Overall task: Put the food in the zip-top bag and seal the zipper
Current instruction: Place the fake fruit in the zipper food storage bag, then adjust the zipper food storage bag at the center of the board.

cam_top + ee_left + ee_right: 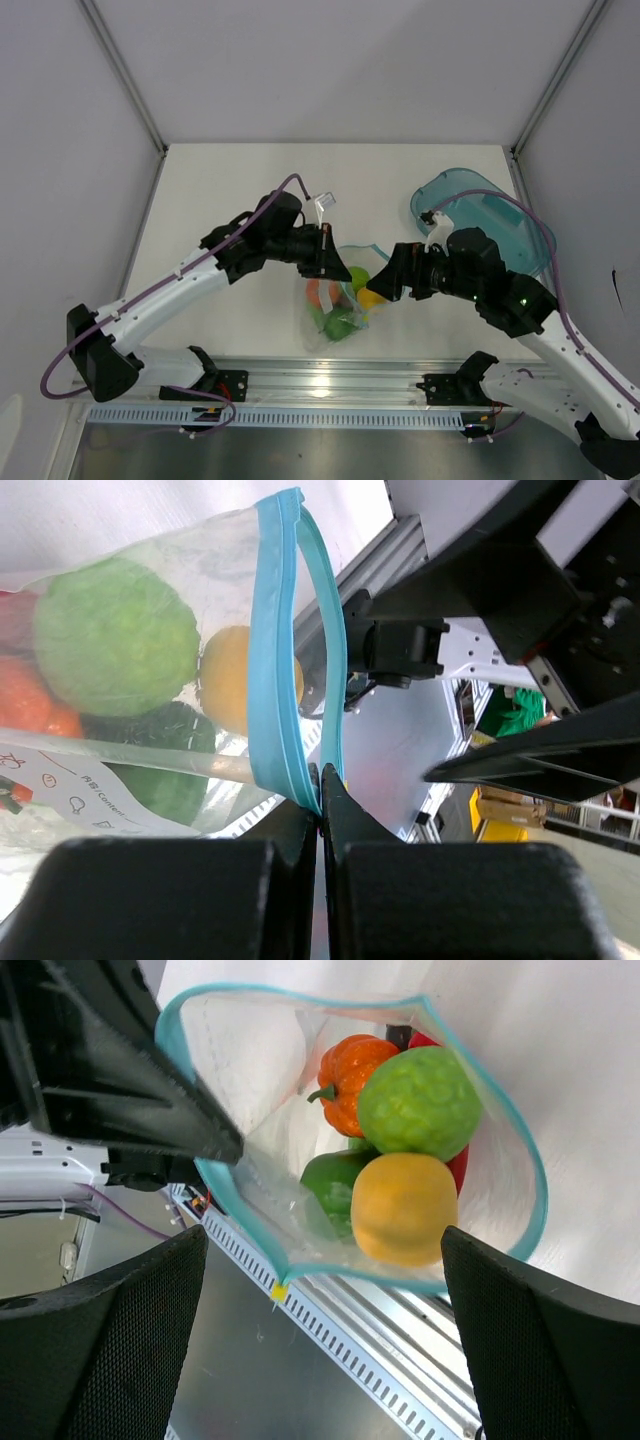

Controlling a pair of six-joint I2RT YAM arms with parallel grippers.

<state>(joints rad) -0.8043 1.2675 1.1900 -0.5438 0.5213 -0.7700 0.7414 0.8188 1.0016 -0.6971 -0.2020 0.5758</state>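
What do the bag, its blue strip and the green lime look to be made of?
Zip-top bag: thin clear plastic film, glossy, creased. Zipper: thicker opaque light-blue plastic, smooth, holding its curve. Lime: likely hard moulded plastic, matte, with evenly pebbled skin.

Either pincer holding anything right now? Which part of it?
Left pincer is shut on the zip-top bag, pinching its blue zipper strip partway along one side of the mouth. Right pincer is open, holding nothing.

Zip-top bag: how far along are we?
Done: the lemon, lime and orange pepper sit inside the zip-top bag. In hand: the left gripper is shut on the zipper edge; the right gripper is open and empty at the mouth. Left: press the zipper closed, as it gapes wide.
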